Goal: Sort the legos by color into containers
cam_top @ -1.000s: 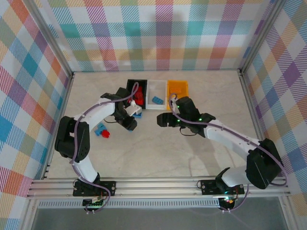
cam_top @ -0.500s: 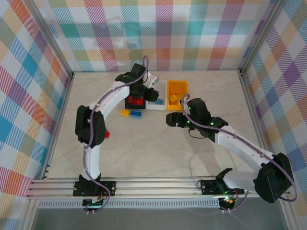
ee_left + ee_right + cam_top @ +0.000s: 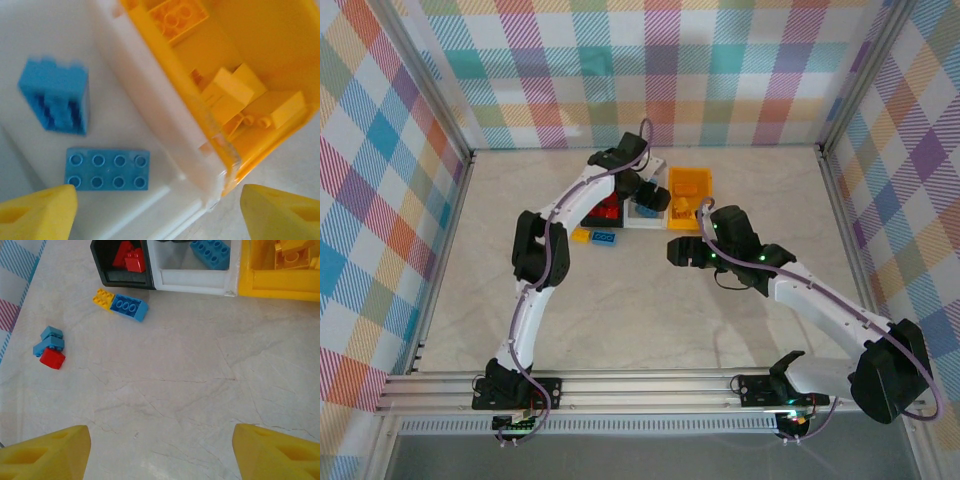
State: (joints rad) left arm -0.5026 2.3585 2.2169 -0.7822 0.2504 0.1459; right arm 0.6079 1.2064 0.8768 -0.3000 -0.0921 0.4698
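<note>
My left gripper (image 3: 648,198) hangs open and empty over the white container (image 3: 150,87). Two blue legos lie inside it, one flat (image 3: 106,168) and one tilted and blurred (image 3: 55,102). The yellow-orange container (image 3: 280,45) beside it holds several yellow legos (image 3: 235,92). Red legos (image 3: 129,257) sit in the black container (image 3: 125,281). My right gripper (image 3: 672,250) stands open over bare table, nothing between its fingers (image 3: 45,452). On the table lie a joined yellow and blue lego (image 3: 122,304) and a blue and red cluster (image 3: 50,347).
The three containers stand in a row at the back middle, black (image 3: 605,222), white (image 3: 642,224), yellow-orange (image 3: 705,180). Aluminium frame posts and checked walls bound the marble table (image 3: 650,320). The left arm stretches diagonally across the table's left half.
The left arm swung from the table's left up to the white container and its gripper opened; a blue lego now lies in that container. The right arm shifted slightly right, then stayed still.
</note>
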